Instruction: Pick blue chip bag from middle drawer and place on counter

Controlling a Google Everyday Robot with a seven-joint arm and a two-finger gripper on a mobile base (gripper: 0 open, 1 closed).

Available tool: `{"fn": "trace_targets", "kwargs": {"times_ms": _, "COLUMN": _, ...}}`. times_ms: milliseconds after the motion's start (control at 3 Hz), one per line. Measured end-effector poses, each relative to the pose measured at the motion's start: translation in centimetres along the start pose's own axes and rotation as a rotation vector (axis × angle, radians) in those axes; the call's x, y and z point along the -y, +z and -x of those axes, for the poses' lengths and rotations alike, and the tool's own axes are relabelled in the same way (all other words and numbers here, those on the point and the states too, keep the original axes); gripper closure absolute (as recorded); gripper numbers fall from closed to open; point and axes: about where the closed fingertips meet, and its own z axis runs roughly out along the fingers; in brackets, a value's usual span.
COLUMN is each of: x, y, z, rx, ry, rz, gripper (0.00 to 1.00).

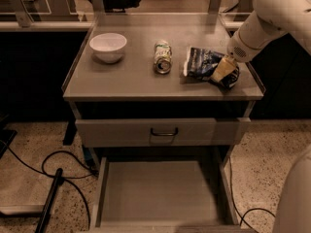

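The blue chip bag [200,62] lies on the counter [131,79] at its right side, next to the can. My gripper [222,72] comes in from the upper right and is opening at the bag's right end, low over the counter near the right rim. The middle drawer [160,193] is pulled out below; its flat grey floor is bare.
A white bowl [108,46] stands at the counter's back left. A green-and-white drink can [163,57] lies on its side in the middle. A closed drawer front with a dark handle [164,131] sits above the open drawer. Cables [53,171] lie on the floor at left.
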Motion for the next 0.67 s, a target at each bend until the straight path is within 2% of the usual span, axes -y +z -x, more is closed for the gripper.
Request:
{"fn": "trace_targets", "kwargs": {"times_ms": 333, "x": -0.01, "y": 0.01, "z": 0.0, "rx": 0.0, "ry": 0.0, "rz": 0.0, "gripper": 0.0}}
{"fn": "trace_targets", "kwargs": {"times_ms": 667, "x": -0.01, "y": 0.01, "z": 0.0, "rx": 0.0, "ry": 0.0, "rz": 0.0, "gripper": 0.0}}
